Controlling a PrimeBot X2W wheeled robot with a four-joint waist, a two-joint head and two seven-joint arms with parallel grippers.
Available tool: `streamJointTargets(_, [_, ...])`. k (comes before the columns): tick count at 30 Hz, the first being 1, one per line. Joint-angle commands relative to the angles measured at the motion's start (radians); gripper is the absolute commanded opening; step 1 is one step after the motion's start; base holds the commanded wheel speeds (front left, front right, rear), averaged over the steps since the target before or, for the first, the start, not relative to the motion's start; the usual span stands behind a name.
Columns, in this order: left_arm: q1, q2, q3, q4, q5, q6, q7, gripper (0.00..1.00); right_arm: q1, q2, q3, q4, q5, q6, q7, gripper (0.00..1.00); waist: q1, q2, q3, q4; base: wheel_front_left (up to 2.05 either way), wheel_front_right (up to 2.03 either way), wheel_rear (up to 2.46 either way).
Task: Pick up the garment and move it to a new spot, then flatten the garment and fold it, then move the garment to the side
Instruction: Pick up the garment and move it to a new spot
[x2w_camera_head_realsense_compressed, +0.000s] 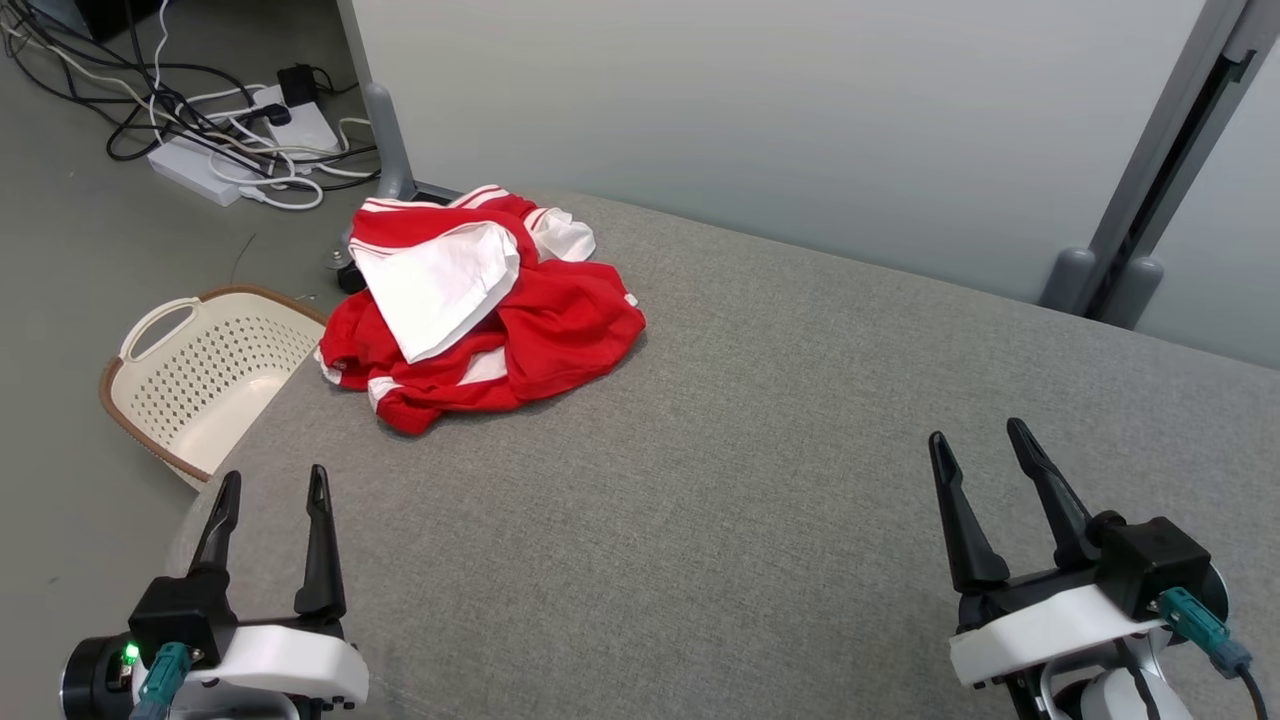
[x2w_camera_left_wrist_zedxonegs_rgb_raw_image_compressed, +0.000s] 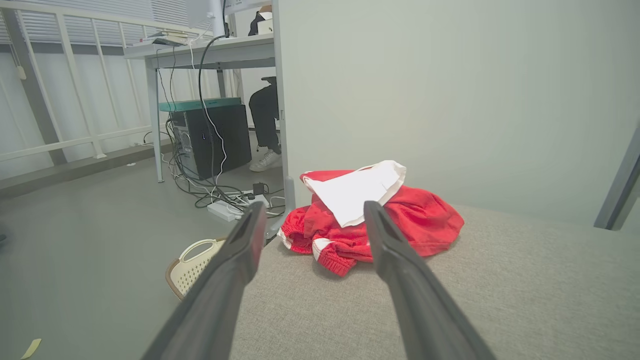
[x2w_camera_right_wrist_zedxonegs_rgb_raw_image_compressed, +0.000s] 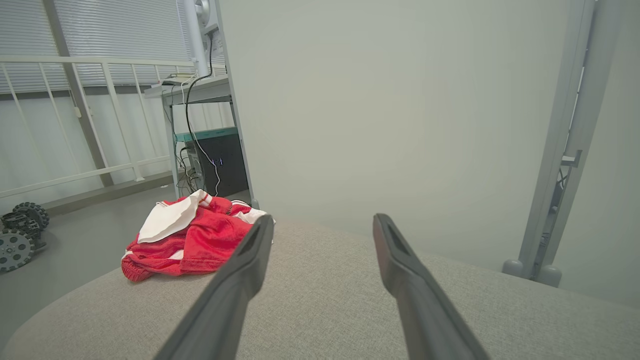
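Garment (x2w_camera_head_realsense_compressed: 560, 330) and grippers are well apart. Nearest, the left gripper (x2w_camera_head_realsense_compressed: 275, 475) and right gripper (x2w_camera_head_realsense_compressed: 975, 430) hang over the near part of the grey table top, each with its two dark fingers spread and holding nothing. Farther on, at the table top's far left corner, the red and white garment sits in a crumpled heap with a white panel on top. Just left of it, a cream basket (x2w_camera_head_realsense_compressed: 230, 360) stands on the floor. Beyond, white power strips (x2w_camera_head_realsense_compressed: 190, 165) and tangled cables lie by the pale partition (x2w_camera_head_realsense_compressed: 750, 120).
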Motion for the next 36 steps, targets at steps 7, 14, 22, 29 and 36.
streamJointTargets(7, [-0.064,0.021,-0.005,0.044,-0.026,-0.036,0.001,1.0,-0.014,-0.008,0.01,0.004,-0.004,0.002,-0.006,1.0,0.0,0.0,0.001,-0.034,0.0,0.0,0.0])
streamJointTargets(14, [-0.202,0.082,-0.011,0.12,-0.057,-0.082,0.104,1.0,-0.031,-0.007,0.011,0.008,-0.016,0.002,-0.006,1.0,0.0,0.0,0.027,-0.086,0.0,0.0,0.0])
streamJointTargets(22, [-0.369,0.169,0.013,0.213,-0.094,-0.101,0.227,1.0,-0.061,-0.008,0.02,0.007,-0.03,0.002,-0.006,1.0,0.0,0.0,0.066,-0.178,0.0,0.0,0.0])
streamJointTargets(29, [-0.509,0.254,0.088,0.324,-0.188,-0.111,0.345,1.0,-0.094,-0.015,0.026,-0.002,-0.036,0.002,-0.006,1.0,0.0,0.0,0.118,-0.269,0.0,0.0,0.0])
streamJointTargets(36, [-0.626,0.347,0.163,0.463,-0.275,-0.117,0.423,1.0,-0.13,-0.025,0.035,-0.01,-0.025,0.002,-0.006,1.0,0.0,0.0,0.191,-0.351,0.0,0.0,0.0])
